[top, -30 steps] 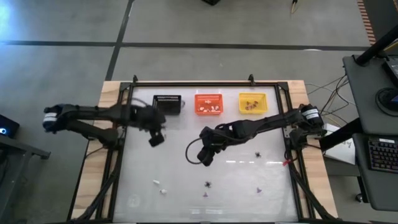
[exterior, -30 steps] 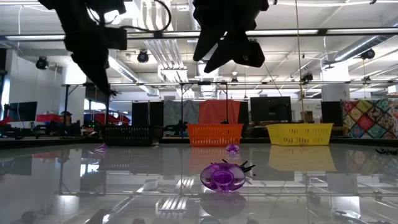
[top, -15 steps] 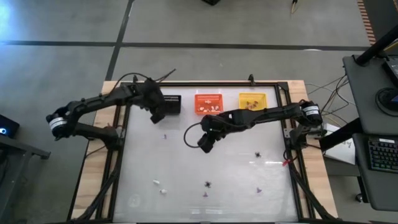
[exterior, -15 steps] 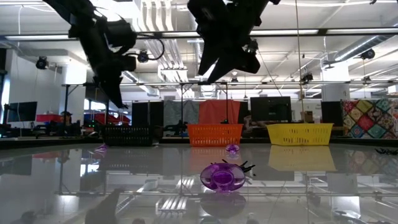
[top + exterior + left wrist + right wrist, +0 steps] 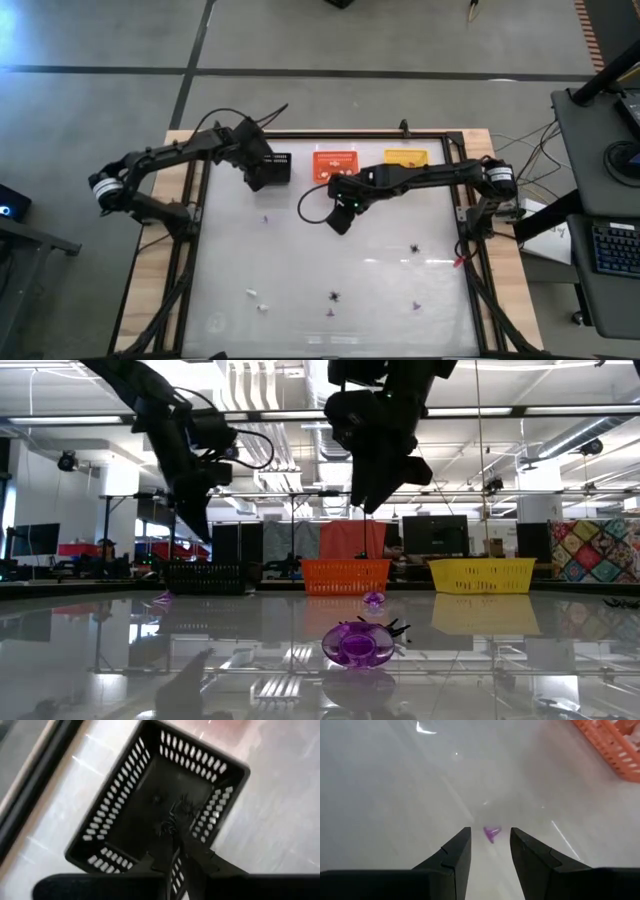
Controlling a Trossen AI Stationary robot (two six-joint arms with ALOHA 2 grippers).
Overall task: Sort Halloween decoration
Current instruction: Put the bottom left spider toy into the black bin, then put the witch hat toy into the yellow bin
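Mid-sort, seemingly: releasing the black spider (image 5: 172, 817) pinched in the left hand (image 5: 174, 839) over the black basket (image 5: 100, 827), then lowering the spread right hand (image 5: 489, 832) onto the purple piece (image 5: 491, 834).

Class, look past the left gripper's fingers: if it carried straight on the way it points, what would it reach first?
Most likely the black basket: the left gripper points into its open top, toward the spidery black pieces on its floor. Depth is hard to judge.
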